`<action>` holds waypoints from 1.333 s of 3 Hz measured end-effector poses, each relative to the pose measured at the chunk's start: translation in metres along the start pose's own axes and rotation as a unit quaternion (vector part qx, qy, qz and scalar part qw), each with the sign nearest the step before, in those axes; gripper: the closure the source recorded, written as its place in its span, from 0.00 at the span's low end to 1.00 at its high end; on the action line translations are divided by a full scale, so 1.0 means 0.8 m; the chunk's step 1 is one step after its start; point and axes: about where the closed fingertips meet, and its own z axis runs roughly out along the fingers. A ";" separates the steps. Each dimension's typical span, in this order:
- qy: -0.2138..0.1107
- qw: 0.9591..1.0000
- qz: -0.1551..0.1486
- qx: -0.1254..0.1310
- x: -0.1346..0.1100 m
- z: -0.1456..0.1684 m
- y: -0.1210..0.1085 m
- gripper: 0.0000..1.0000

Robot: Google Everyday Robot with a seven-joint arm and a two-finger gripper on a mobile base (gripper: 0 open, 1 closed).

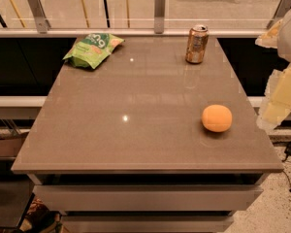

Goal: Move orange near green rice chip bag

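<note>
Orange (217, 118) at 4 o'clock on the tabletop (131, 135); pincer (274, 106) beyond the 3 o'clock edge.
Green rice chip bag (93, 48) lies at 11 o'clock, long axis 8-to-2; pincer is open and empty.

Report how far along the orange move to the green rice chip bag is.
Done: nothing shows as finished. The orange lies near the table's right side, far from the green rice chip bag at the far left corner. In hand: the gripper is at the view's right edge, off the table and apart from the orange. Left: grasp it, carry it across, set it by the bag.
</note>
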 end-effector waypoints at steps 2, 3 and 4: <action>-0.007 1.000 0.001 0.003 -0.001 -0.002 -0.002 0.00; -0.041 0.999 0.010 0.004 0.008 -0.003 -0.007 0.00; -0.093 0.995 0.028 0.011 0.031 0.004 -0.011 0.00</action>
